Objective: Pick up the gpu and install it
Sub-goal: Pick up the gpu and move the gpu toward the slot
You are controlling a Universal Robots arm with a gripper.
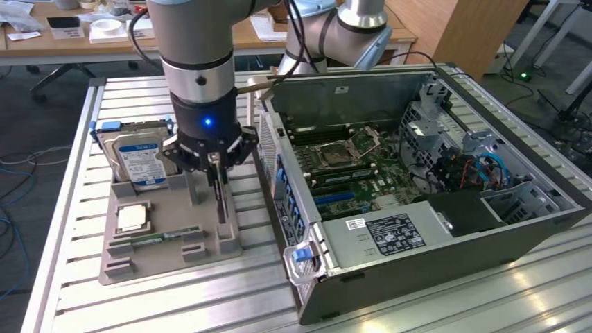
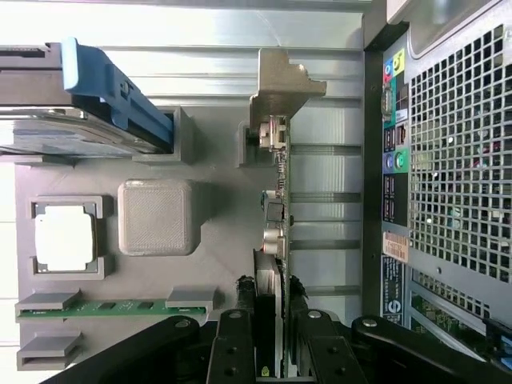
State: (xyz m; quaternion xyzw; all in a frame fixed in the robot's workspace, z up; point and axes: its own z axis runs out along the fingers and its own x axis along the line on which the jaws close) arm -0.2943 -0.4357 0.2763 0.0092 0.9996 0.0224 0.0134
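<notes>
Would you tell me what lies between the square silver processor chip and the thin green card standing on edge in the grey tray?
A raised grey square block stands between the processor chip and the gpu, as the wrist view shows.

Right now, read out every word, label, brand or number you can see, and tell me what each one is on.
No text reads clearly enough to quote.
hard drive: blue-and-white label, print too small to read.
power supply: black label, white print, too small to read.
white sticker beside it: too small to read.
rear-panel sticker on the computer case: too small to read.
</notes>
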